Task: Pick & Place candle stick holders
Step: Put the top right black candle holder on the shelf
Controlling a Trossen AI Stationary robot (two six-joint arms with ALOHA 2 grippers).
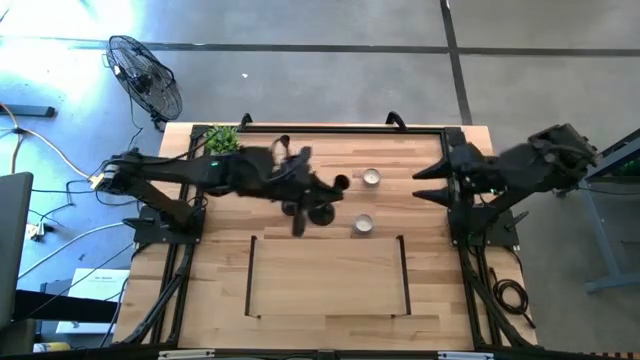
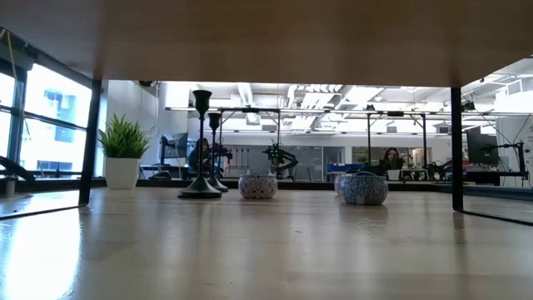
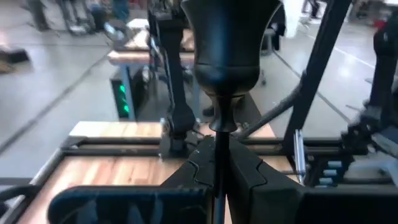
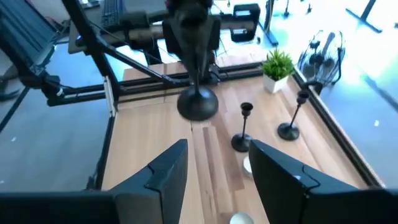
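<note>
The black metal candlestick holder [image 3: 225,68], thin-stemmed, is pinched in our left gripper [image 1: 312,192], fingers tight on its stem, lifted above the wooden counter [image 1: 320,280] near centre. Two more holders [image 4: 241,130] stand at its eleven o'clock. Our right gripper [image 4: 217,177] waits at three o'clock, fingers half-spread, empty. We judge this the carry; next, lower it upright.

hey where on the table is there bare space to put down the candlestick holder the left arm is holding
Most open: the bare top of the raised wooden shelf, on the near side below the two tealight bowls. Crowded: the centre, where the left gripper grips a candlestick holder above two standing ones, and the potted plant corner.
</note>
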